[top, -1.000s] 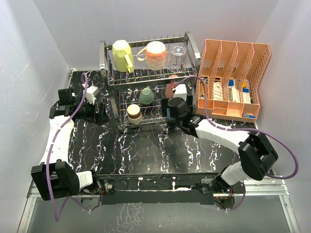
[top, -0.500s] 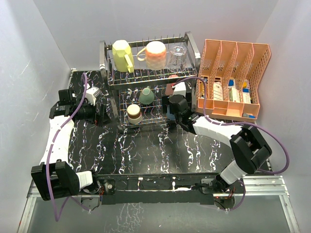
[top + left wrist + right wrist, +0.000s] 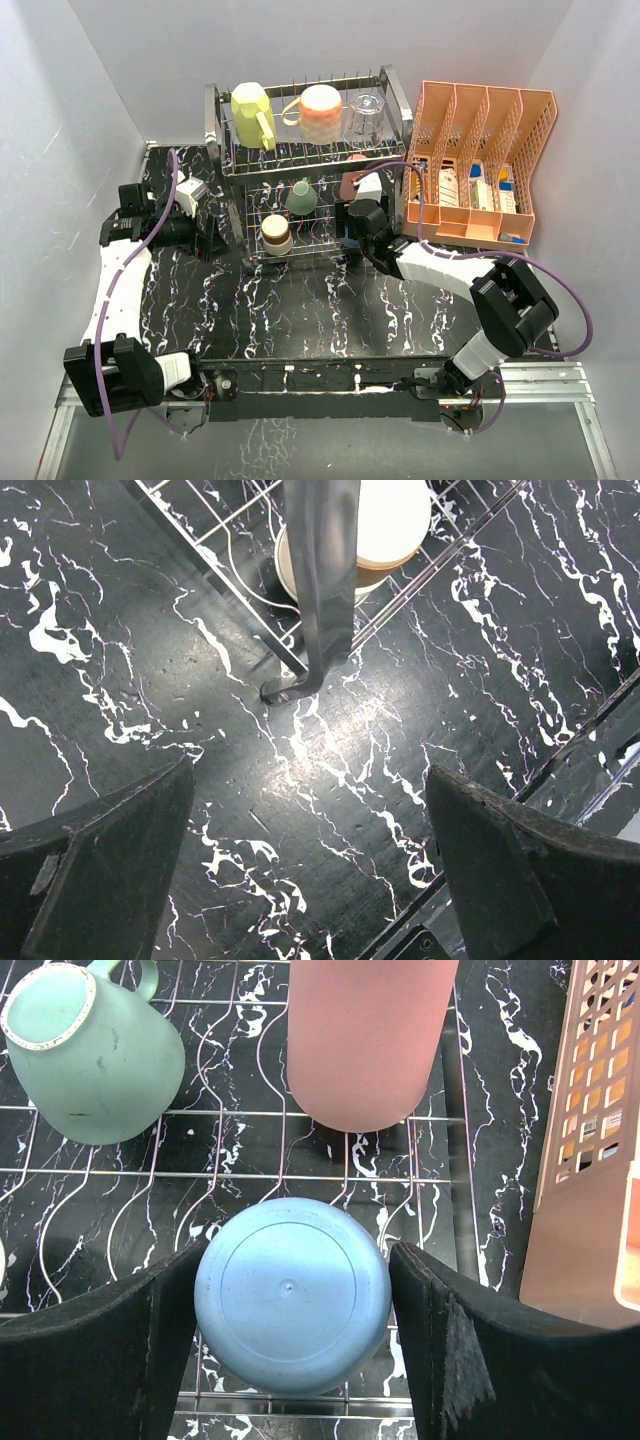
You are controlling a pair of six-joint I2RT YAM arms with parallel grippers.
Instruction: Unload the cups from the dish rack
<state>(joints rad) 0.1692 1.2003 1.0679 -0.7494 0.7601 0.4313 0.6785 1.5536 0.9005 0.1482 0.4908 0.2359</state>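
Note:
The dish rack [image 3: 214, 118] holds a pale yellow mug [image 3: 250, 112], a peach mug [image 3: 320, 112] and a clear glass [image 3: 365, 116] on its top tier. Below stand a teal cup [image 3: 301, 197], a brown-and-white cup [image 3: 276, 233] and a salmon cup [image 3: 352, 184]. My right gripper [image 3: 297, 1332] reaches into the lower tier, its fingers pressed against both sides of the upturned blue cup [image 3: 292, 1295], with the teal cup [image 3: 90, 1055] and salmon cup [image 3: 365, 1040] just beyond. My left gripper [image 3: 310, 850] hangs open over the bare table by the rack's leg [image 3: 320, 600].
An orange mesh organiser [image 3: 480, 165] with small items stands right of the rack, close to my right wrist [image 3: 590, 1160]. White walls close in the black marbled table [image 3: 330, 310] on three sides.
My right gripper has pushed a little further into the lower tier and its fingers have closed in onto the blue cup. The left arm has stayed put.

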